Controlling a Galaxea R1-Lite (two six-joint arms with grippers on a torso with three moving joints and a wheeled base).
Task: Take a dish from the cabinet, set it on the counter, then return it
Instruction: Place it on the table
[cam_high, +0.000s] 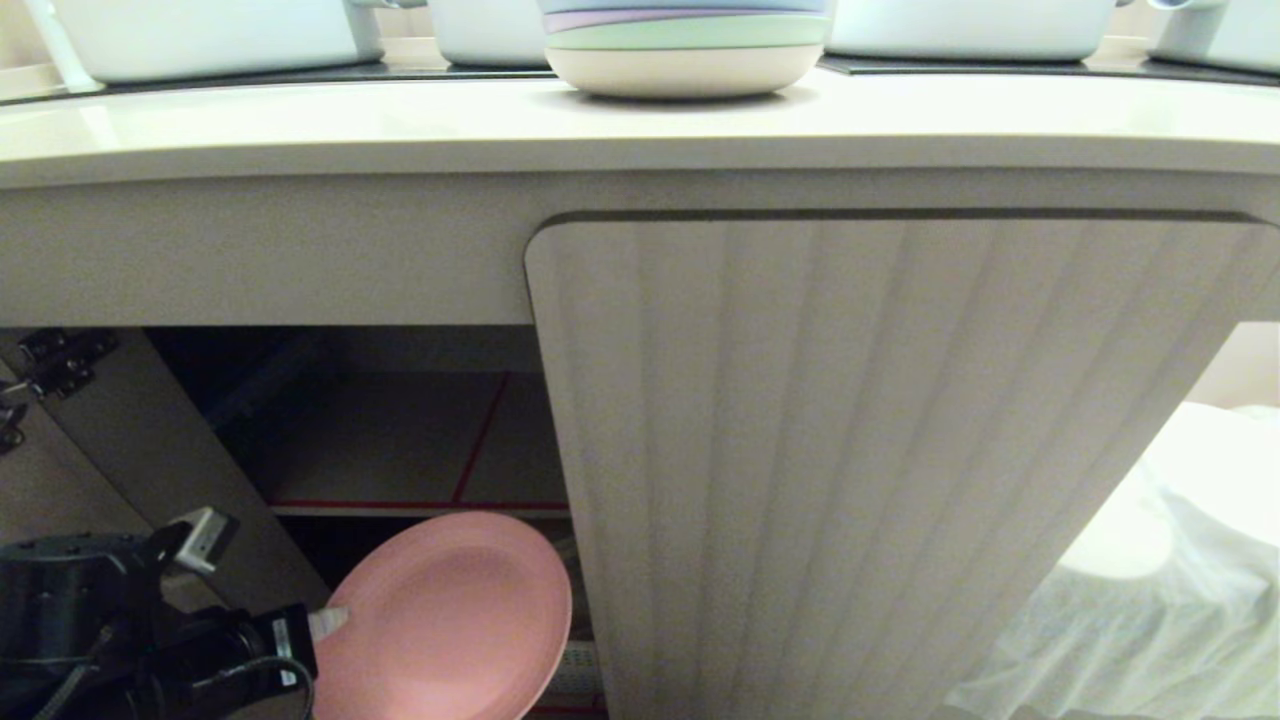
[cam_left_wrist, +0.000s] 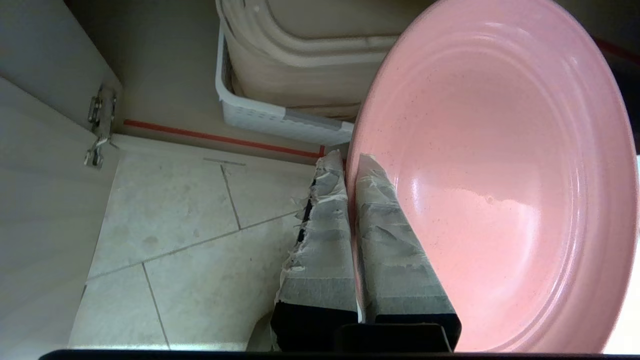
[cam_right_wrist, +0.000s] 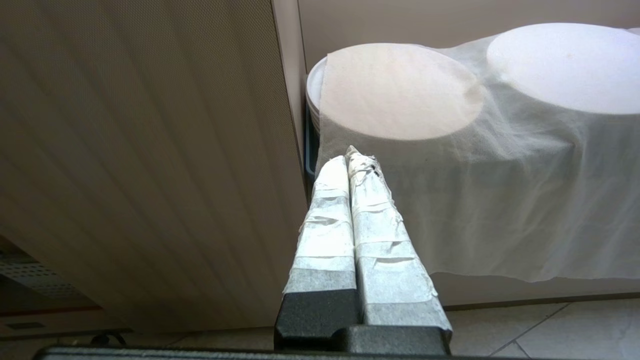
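Below the front edge of the long cream-beige bench (cam_high: 300, 130), at the open left bay of the low cabinet with fluted beige doors (cam_high: 850, 450), the left gripper (cam_left_wrist: 350, 162) holds the round, shallow pink plastic dish (cam_high: 450, 620) clear of the grey shelf with the red front edge (cam_high: 400, 505). Its tape-wrapped fingers (cam_left_wrist: 320, 240) are nearly closed, pinching the dish rim between them, one finger on each face. The dish is tilted steeply, almost on edge, just left of the closed right door. For a clean lift, judge the clearance first: draw the dish toward the robot, away from the door edge and the bench overhang, before raising it, and level it only once above the bench. A rim pinch on smooth plastic may slip, so move slowly. The left arm reaches in low from the near left. The right gripper (cam_right_wrist: 350, 157), fingers pressed together and empty, is parked low beside the closed door, near a white cloth-covered stack (cam_right_wrist: 450, 150).
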